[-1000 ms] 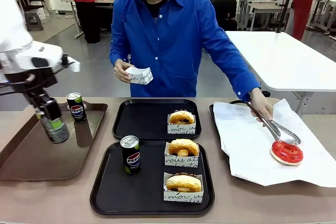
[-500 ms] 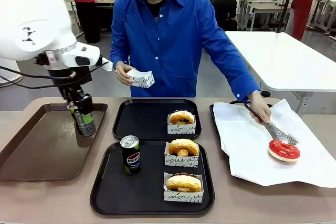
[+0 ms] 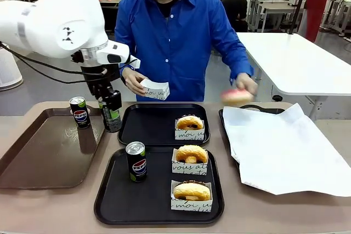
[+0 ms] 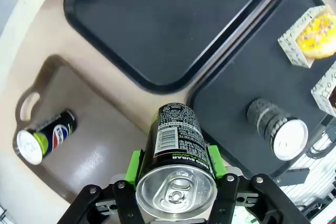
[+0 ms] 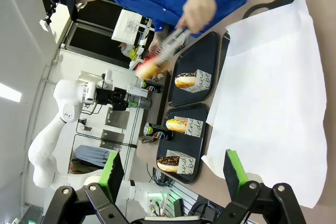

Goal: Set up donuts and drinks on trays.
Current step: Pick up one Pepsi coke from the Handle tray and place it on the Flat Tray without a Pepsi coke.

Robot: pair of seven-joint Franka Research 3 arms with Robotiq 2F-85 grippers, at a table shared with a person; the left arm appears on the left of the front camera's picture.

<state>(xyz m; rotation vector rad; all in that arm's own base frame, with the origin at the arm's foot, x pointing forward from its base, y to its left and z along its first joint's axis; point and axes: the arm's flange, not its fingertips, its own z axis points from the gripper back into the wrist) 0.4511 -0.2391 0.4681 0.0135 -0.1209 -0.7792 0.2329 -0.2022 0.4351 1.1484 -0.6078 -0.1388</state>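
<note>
Near tray: one can and two donuts set. Far tray: one donut, no drink yet. Left gripper pinches a second can, carried upright between the brown tray and the far tray. A third can waits on the brown tray. Person holds a sleeve and brings another donut (blurred). Right gripper spread, idle.

Near tray: black, rounded corners — holds one upright Pepsi can and two sleeved donuts.
Far tray: one sleeved donut at its right side.
Held can: upright, clamped between the left gripper pads — just left of the far tray.
Third can: upright on the brown tray.
</note>
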